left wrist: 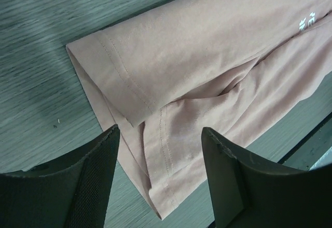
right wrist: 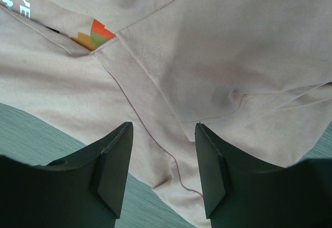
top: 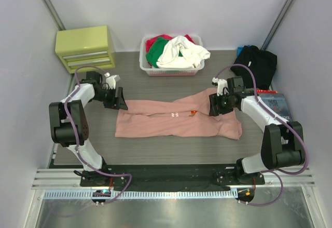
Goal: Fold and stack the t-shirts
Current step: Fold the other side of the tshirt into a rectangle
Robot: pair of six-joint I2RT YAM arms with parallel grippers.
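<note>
Left gripper (top: pixel 118 99) hovers, jaws parted and empty, over the left end of the salmon-pink t-shirt (top: pixel 171 124), a flattened band whose long axis runs sideways from it to the right gripper (top: pixel 213 105), which hangs over the right end, likewise released and empty.

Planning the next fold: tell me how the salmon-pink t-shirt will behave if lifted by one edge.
The salmon-pink t-shirt will probably go limp and drape: it already lies creased and folded over itself. Layers may slide apart: the hemmed edge rests loose on the layer beneath. It seems light, thin cloth flat on the table.
</note>
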